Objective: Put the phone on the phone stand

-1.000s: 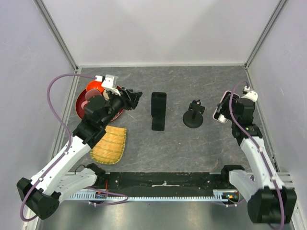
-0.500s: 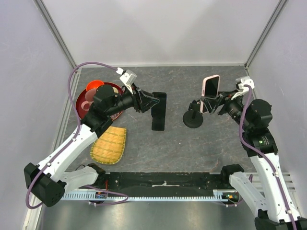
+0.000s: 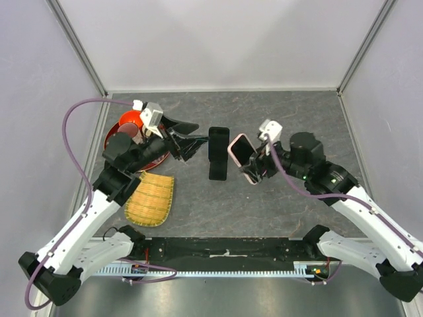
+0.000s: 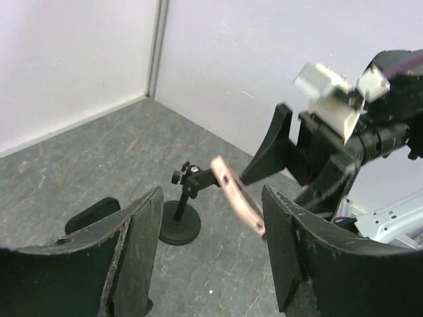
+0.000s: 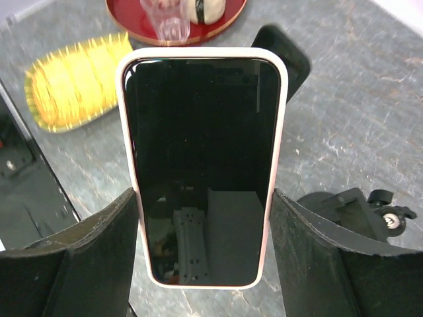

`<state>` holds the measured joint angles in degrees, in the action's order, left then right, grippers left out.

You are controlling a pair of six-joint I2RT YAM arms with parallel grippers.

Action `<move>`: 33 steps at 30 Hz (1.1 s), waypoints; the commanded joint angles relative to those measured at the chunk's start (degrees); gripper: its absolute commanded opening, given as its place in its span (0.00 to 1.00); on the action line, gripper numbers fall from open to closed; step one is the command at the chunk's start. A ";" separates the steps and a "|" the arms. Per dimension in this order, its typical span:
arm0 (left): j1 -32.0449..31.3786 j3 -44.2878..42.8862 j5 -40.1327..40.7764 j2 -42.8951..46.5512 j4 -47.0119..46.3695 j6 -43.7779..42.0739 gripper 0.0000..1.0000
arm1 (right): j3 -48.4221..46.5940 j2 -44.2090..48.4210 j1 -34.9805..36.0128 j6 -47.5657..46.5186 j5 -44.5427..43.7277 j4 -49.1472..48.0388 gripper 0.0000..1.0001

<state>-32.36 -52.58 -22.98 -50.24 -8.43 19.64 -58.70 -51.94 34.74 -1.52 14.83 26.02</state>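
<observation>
My right gripper [image 5: 205, 201] is shut on the phone [image 5: 201, 165], which has a pink case and a dark screen; one finger presses each long side. From above, the phone [image 3: 242, 150] hangs tilted over the table's middle. The phone stand [image 4: 180, 221] is black, with a round base and a thin stem, and the phone's pink edge [image 4: 238, 203] is clear of its head. The stand [image 5: 357, 208] lies just below and right of the phone; the top view hides it behind the right gripper [image 3: 254, 165]. My left gripper [image 3: 184, 137] is open and holds nothing, left of the phone.
A flat black slab [image 3: 219, 153] lies between the two grippers. A red tray [image 3: 122, 135] with a cup and a yellow woven mat [image 3: 151, 199] sit on the left. Grey walls enclose the table on three sides.
My right arm has swung the phone left and up from beside the stand to over it. The left gripper has risen a little and opened wider.
</observation>
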 commanded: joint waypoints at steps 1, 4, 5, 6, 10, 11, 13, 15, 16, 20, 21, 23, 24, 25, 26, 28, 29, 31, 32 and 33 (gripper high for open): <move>0.19 -7.94 -9.86 -9.06 3.83 -2.05 0.68 | -5.11 -2.02 8.23 -6.56 -12.61 1.40 0.00; 0.19 -15.68 -21.29 -18.82 12.81 -3.20 0.70 | -5.02 -2.90 11.22 -8.06 -16.13 1.58 0.00; 0.19 -16.50 -24.45 -20.67 13.60 -3.03 0.73 | -4.94 -2.90 12.18 -8.24 -16.67 1.58 0.00; 0.19 -17.11 -25.17 -22.86 14.57 -2.85 0.74 | -4.94 -3.25 12.63 -8.41 -17.46 1.66 0.00; 0.10 -17.38 -28.96 -24.82 13.96 -1.27 0.75 | -5.20 -4.22 15.09 -9.46 -21.41 2.02 0.00; 0.10 -17.30 -28.87 -24.99 13.96 -1.27 0.76 | -5.46 -4.48 16.14 -9.73 -23.25 2.02 0.00; 0.10 -17.47 -29.66 -25.52 14.22 -1.18 0.77 | -5.46 -4.39 17.11 -9.90 -24.93 1.67 0.00; 0.02 -17.82 -32.82 -26.31 13.88 -0.74 0.78 | -5.46 -4.57 18.43 -10.26 -26.33 1.23 0.00; -0.07 -18.08 -33.87 -27.36 13.79 -0.13 0.78 | -5.64 -4.74 18.87 -10.35 -27.13 1.05 0.00; -1.04 -19.58 -34.94 -30.09 17.81 -1.09 0.75 | -6.43 -5.97 22.72 -10.79 -31.08 0.88 0.00; -1.13 -20.19 -34.68 -30.70 18.70 -1.88 0.74 | -6.60 -6.06 23.43 -10.96 -32.92 0.87 0.00; -1.39 -20.81 -34.76 -31.85 19.15 -1.88 0.70 | -6.95 -6.33 25.63 -11.14 -34.34 0.44 0.00; -1.48 -20.90 -34.85 -31.94 19.24 -1.80 0.69 | -7.13 -6.59 26.34 -11.22 -35.04 0.35 0.00; -1.57 -20.81 -34.85 -32.11 19.15 -1.80 0.67 | -7.22 -6.68 26.95 -11.31 -36.61 0.17 0.00; -1.74 -20.81 -35.28 -32.29 19.24 -1.80 0.60 | -7.40 -7.20 28.18 -11.31 -37.50 -0.09 0.00; -2.01 -21.07 -36.07 -32.20 19.24 -2.32 0.45 | -7.75 -7.91 29.24 -11.40 -39.87 -0.18 0.00; -2.09 -21.08 -35.82 -31.77 19.24 -2.59 0.37 | -7.92 -8.69 29.76 -11.23 -40.75 -0.01 0.00; -2.09 -20.72 -33.98 -31.15 19.32 -3.64 0.18 | -8.36 -9.31 30.21 -10.09 -41.28 0.17 0.04; -2.09 -20.64 -33.36 -30.89 19.32 -3.90 0.13 | -8.28 -9.58 30.12 -9.56 -41.02 0.08 0.11; -2.09 -20.29 -32.83 -30.10 19.32 -4.52 0.08 | -8.10 -9.58 30.21 -9.03 -41.20 -0.27 0.18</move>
<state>-34.09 -71.31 -54.83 -82.76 11.77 19.33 -63.09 -61.54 64.58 -12.84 -23.27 31.09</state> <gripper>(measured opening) 0.199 0.754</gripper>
